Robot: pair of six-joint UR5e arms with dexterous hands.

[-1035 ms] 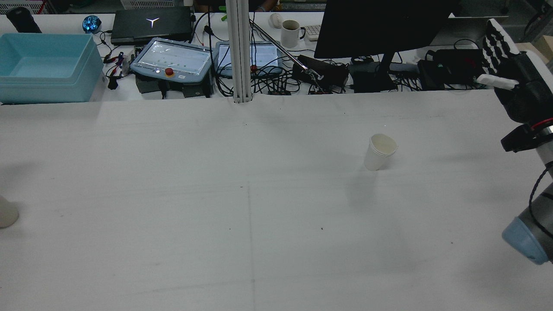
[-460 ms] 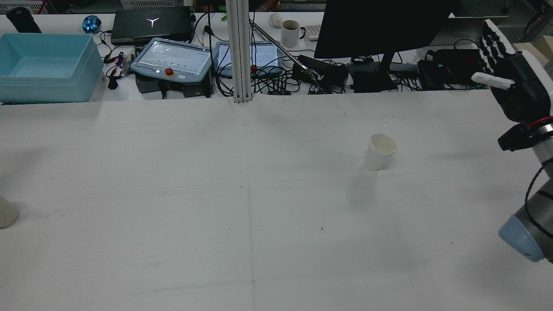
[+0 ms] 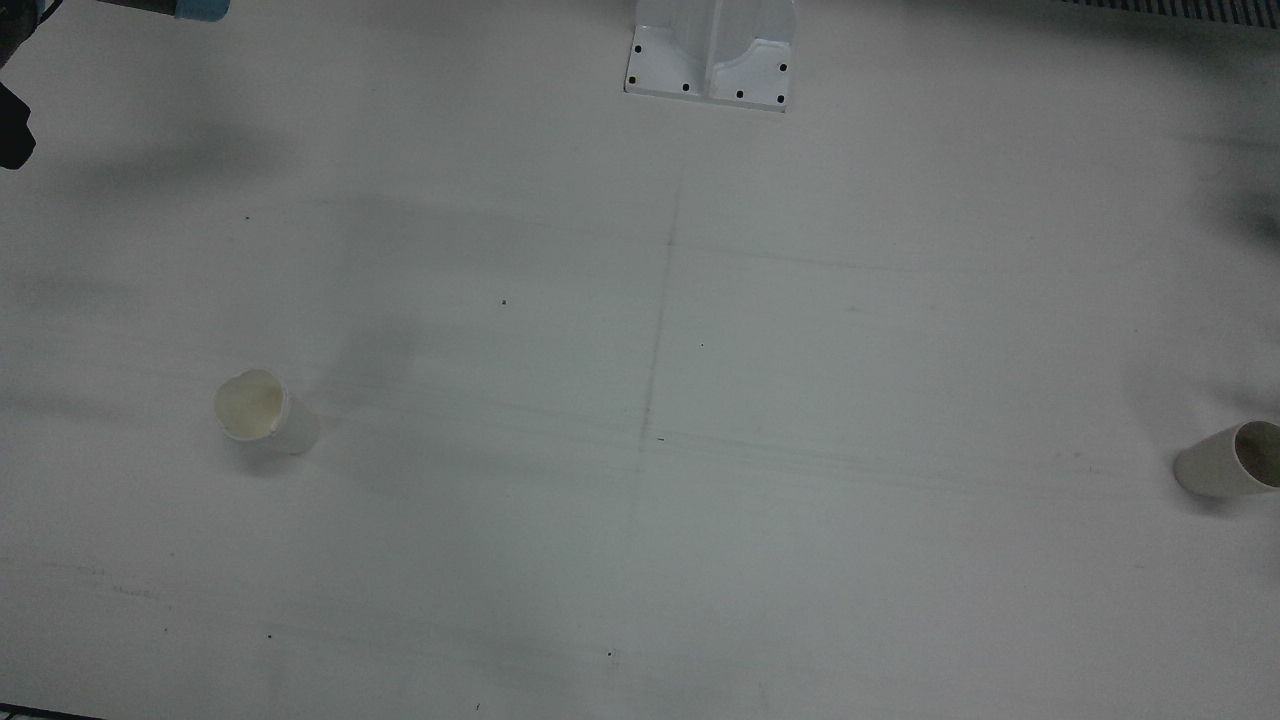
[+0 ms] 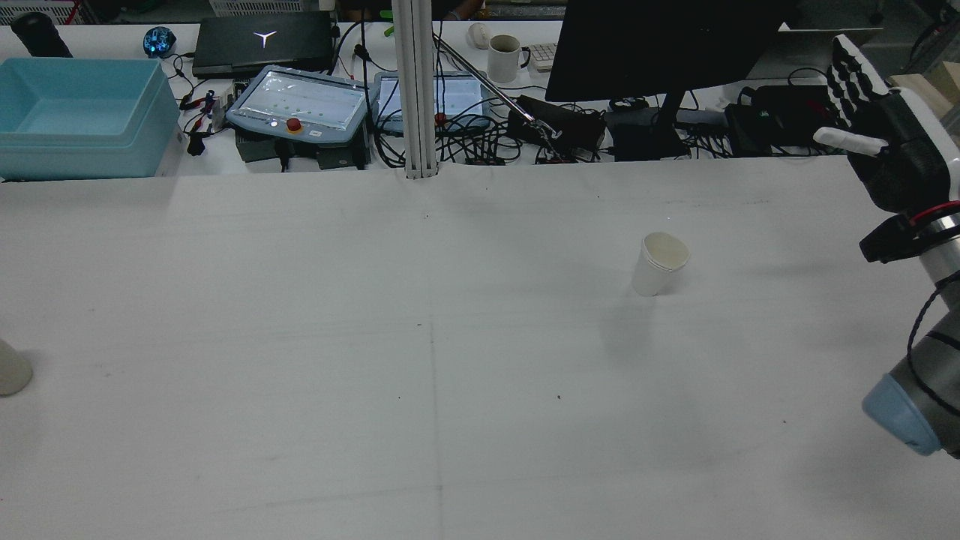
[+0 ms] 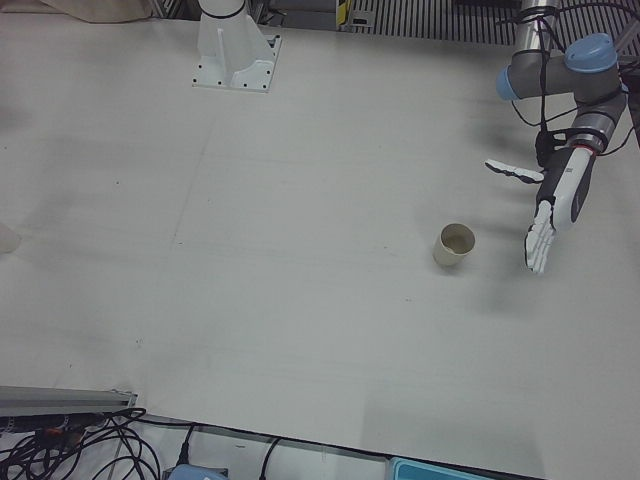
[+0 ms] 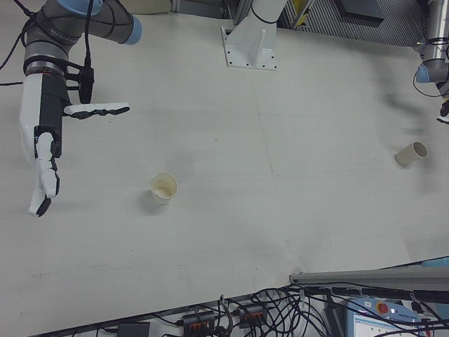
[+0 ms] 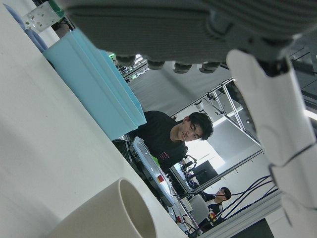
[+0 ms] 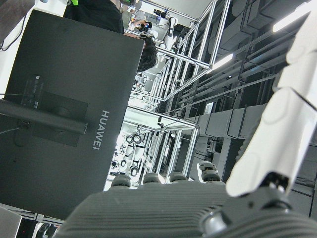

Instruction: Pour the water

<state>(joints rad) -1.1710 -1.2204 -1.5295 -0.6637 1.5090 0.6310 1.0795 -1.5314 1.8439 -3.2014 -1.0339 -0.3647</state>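
Left hand, fingers spread and empty, hovers near the seemingly upright paper cup

Table mostly open, two cups only.
Right cup stood upright, bare table all round; left cup sat alone well in from the table edge.
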